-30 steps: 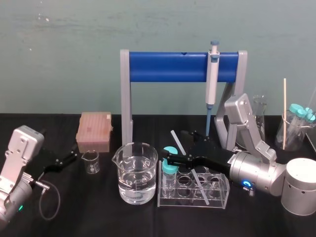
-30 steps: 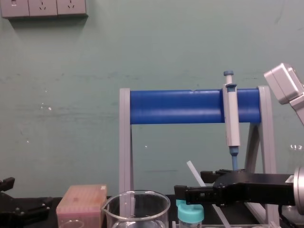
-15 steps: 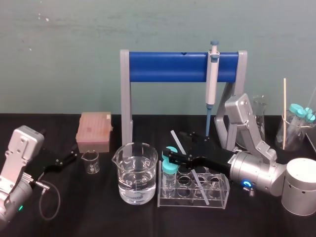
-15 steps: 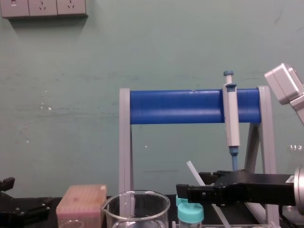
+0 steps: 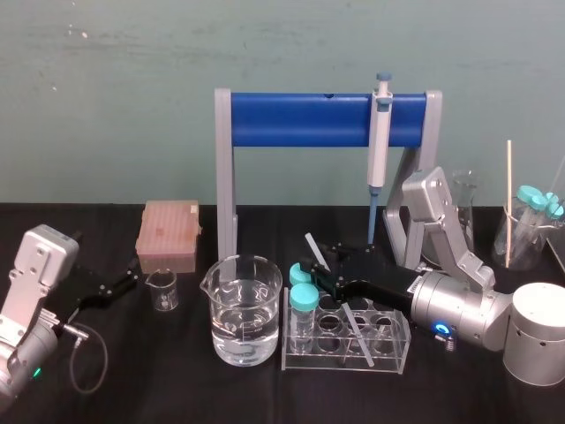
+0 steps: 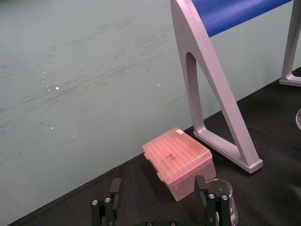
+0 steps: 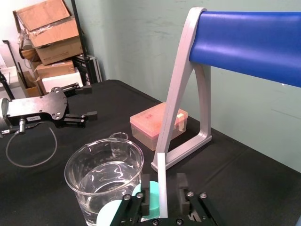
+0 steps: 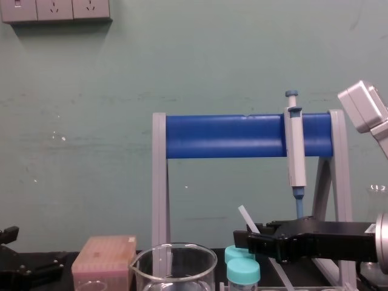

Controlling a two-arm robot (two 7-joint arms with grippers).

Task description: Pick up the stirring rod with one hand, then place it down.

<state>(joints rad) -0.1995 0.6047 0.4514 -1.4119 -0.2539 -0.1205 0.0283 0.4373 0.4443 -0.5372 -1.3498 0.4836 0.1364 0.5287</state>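
The stirring rod [image 5: 314,251] is leaning in the clear tube rack [image 5: 388,352]. Its lower end is sitting in a rack well and its upper end is pointing toward 11 o'clock, rising clear of the rack. The right gripper [image 5: 323,272] is reaching in level from 3 o'clock, above the rack's 9 o'clock end. Its black fingers [image 7: 182,187] are standing one on each side of the rod, closing, with a gap still showing on both sides: not pinching yet.

Two teal-capped tubes [image 5: 305,299] are standing in the rack at 7 o'clock of the right gripper, just beside its tips. A large beaker [image 5: 243,318] holding water is sitting near the rack, at its 9 o'clock. A pipette [image 5: 380,132] is hanging on the blue-barred stand [image 5: 300,121] at 12 o'clock of the rack.

The left gripper [image 5: 128,281] is idling at the table's 9 o'clock side, jaws standing apart and holding nothing, pointing toward a pink tip box [image 5: 168,234] and a small beaker [image 5: 162,290]
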